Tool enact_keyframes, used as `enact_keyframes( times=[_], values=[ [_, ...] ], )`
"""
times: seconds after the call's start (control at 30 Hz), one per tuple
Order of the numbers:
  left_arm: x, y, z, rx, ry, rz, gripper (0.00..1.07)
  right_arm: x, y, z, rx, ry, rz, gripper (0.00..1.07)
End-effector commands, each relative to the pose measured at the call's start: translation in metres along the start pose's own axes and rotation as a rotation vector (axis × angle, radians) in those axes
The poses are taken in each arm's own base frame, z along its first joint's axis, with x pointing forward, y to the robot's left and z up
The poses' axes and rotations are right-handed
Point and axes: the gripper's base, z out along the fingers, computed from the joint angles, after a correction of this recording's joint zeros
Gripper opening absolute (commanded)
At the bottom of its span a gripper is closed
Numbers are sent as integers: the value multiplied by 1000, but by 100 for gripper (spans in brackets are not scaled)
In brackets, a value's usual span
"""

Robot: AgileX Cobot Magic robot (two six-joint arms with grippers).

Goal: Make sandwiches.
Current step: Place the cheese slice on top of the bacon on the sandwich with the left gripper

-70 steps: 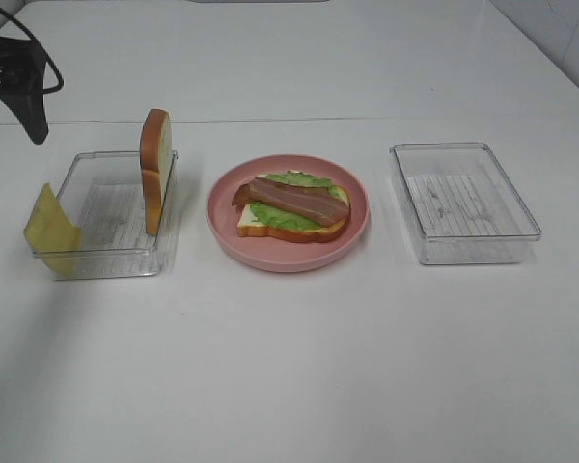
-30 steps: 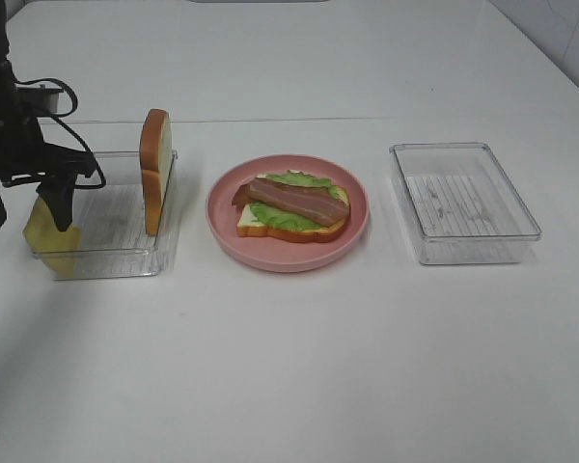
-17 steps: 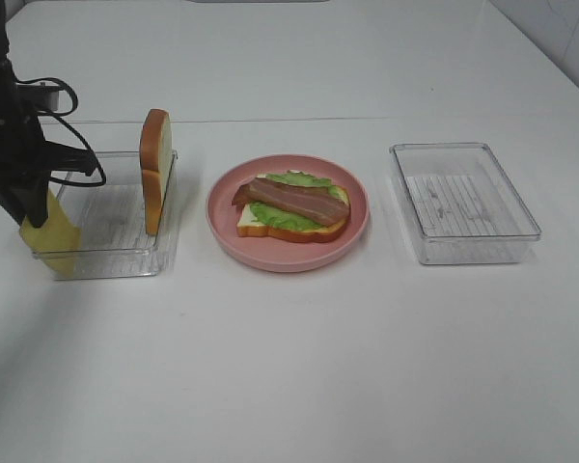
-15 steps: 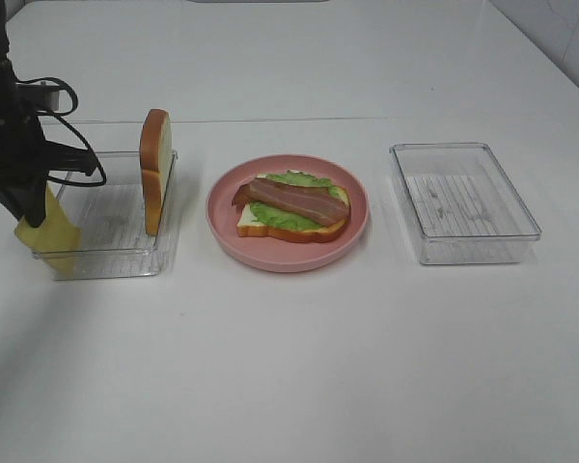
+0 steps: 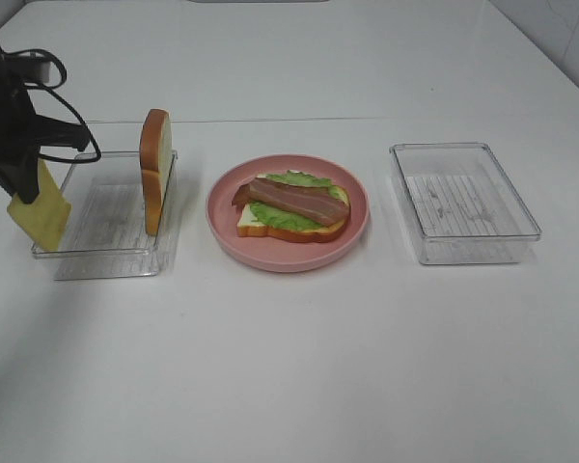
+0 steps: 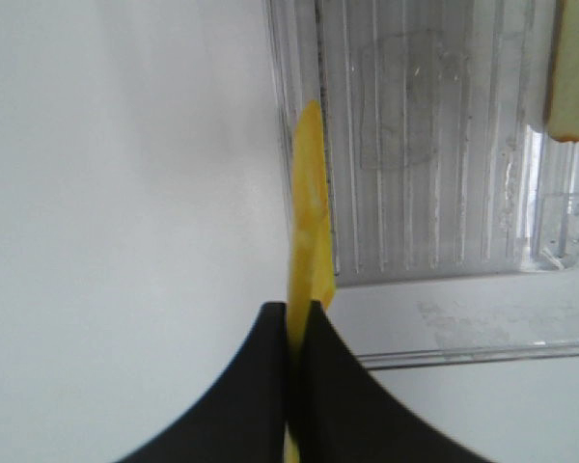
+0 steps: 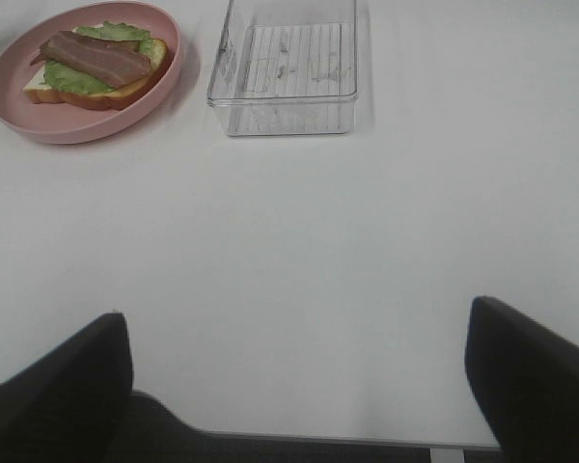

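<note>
Your left gripper (image 5: 26,188) pinches the yellow cheese square (image 5: 41,214) by its top edge, at the nine o'clock rim of the left tray (image 5: 106,258) (right gripper (image 7: 304,367) idle, jaws spread). Carry it toward three o'clock and lay it flat, centred, on the bacon (image 5: 299,201) on the pink plate (image 5: 359,230).

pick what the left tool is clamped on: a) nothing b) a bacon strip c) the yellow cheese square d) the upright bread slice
c: the left tool is shut on the yellow cheese square, seen edge-on between its fingers, while the upright bread slice stands in the clear tray and the bacon lies on the sandwich on the pink plate.
</note>
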Motion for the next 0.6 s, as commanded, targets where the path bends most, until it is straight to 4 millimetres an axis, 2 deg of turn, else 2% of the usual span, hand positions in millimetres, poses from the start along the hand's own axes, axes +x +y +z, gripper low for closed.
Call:
enact_keyframes(
  times=[0.03,0.1,0.2,0.27,0.37,0.43,0.53,0.6],
  values=[
    [4,-2,-21,13,-32,0,0,2,0,-1,-1,-28,-3,89],
    [9,-1,-50,25,-102,-4,0,2,0,-1,-1,-28,-3,89],
    [10,-1,-56,29,-116,-6,0,2,0,-1,-1,-28,-3,89],
    [19,-2,-85,57,-180,-30,0,2,0,-1,-1,-28,-3,89],
    [21,-2,-92,66,-198,-33,0,2,0,-1,-1,-28,-3,89],
    [27,-5,-115,111,-252,-28,0,2,0,-1,-1,-28,-3,89],
    [27,-5,-120,120,-264,-20,0,2,0,-1,-1,-28,-3,89],
    [28,-14,-138,170,-279,25,0,2,0,-1,-1,-28,-3,89]
  ],
)
